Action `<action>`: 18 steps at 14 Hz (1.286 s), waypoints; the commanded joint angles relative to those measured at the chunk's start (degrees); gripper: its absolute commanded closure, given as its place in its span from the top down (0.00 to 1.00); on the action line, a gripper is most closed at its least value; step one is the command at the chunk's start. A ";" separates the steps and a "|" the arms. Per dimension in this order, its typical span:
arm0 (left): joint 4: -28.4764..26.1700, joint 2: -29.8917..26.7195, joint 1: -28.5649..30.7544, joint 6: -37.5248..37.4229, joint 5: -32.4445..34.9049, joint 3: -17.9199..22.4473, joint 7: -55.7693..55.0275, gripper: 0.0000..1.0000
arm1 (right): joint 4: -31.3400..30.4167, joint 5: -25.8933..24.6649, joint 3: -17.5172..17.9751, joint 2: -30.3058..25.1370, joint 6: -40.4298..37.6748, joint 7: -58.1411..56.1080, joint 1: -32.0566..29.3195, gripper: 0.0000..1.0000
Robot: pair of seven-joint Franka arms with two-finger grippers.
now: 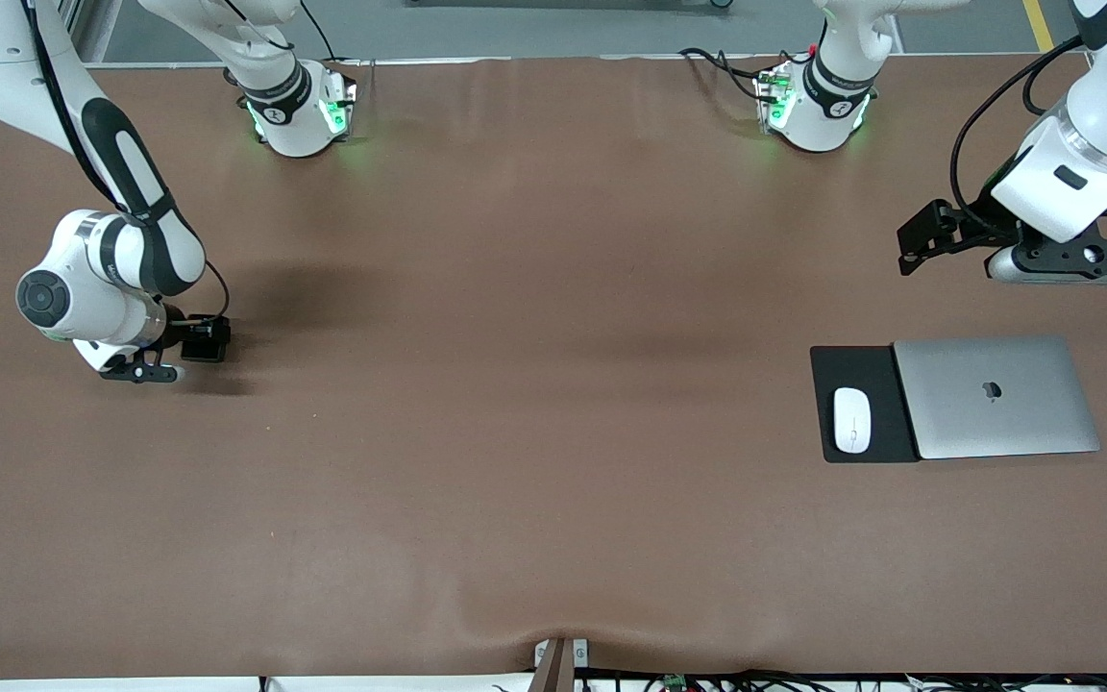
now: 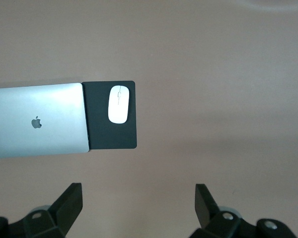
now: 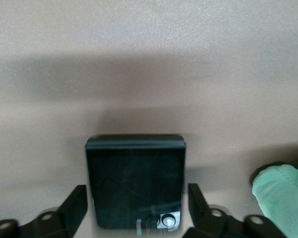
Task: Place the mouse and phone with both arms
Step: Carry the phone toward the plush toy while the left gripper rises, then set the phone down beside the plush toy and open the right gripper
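The white mouse [image 1: 852, 419] lies on a black mouse pad [image 1: 856, 380] at the left arm's end of the table; it also shows in the left wrist view [image 2: 118, 103]. My left gripper [image 1: 1082, 259] hangs open and empty in the air over the bare table next to the pad, its fingers [image 2: 72, 201] spread wide. The black phone [image 3: 135, 181] lies flat on the table at the right arm's end. My right gripper [image 1: 145, 373] is low at the table and open, one finger [image 3: 77, 203] on each side of the phone with a narrow gap. In the front view the phone shows beside the hand.
A closed silver laptop [image 1: 996, 396] lies against the mouse pad, overlapping its edge; it also shows in the left wrist view [image 2: 37, 121]. The brown table mat [image 1: 534, 384] spreads wide between the two arms. The arm bases [image 1: 299, 111] glow green by the table's edge.
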 commanded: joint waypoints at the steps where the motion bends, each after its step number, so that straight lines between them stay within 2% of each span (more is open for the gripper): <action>1: -1.82 -2.05 0.41 0.96 -0.15 -0.57 -0.48 1.00 | -0.76 -1.15 1.07 -1.55 0.01 -0.45 -1.43 1.00; 3: -1.38 -2.13 0.15 0.96 -0.15 -0.66 -0.65 1.00 | -0.23 -1.15 1.24 -2.51 -0.86 -0.37 -1.17 1.00; 6: -0.50 -2.22 0.15 0.70 -0.15 -0.75 -0.83 1.00 | 4.23 -1.15 1.51 -7.78 -8.75 -0.45 0.06 1.00; 8: -0.50 -2.66 0.15 0.61 -0.33 -1.36 -0.83 1.00 | 10.90 -1.15 1.51 -9.28 -15.51 -0.45 2.07 1.00; 12: -0.67 -3.45 0.86 0.52 -0.59 -1.11 -0.57 1.00 | 29.53 -1.07 1.51 -8.76 -31.07 0.60 6.03 1.00; 16: -1.11 -4.68 -4.49 0.08 -0.50 3.37 -0.74 1.00 | 39.65 -0.45 1.60 -9.28 -39.16 0.86 7.61 1.00; 18: -1.12 -5.03 -7.22 -0.36 -0.50 6.44 -0.66 1.00 | 41.61 -0.36 1.60 -11.56 -44.18 3.48 8.41 1.00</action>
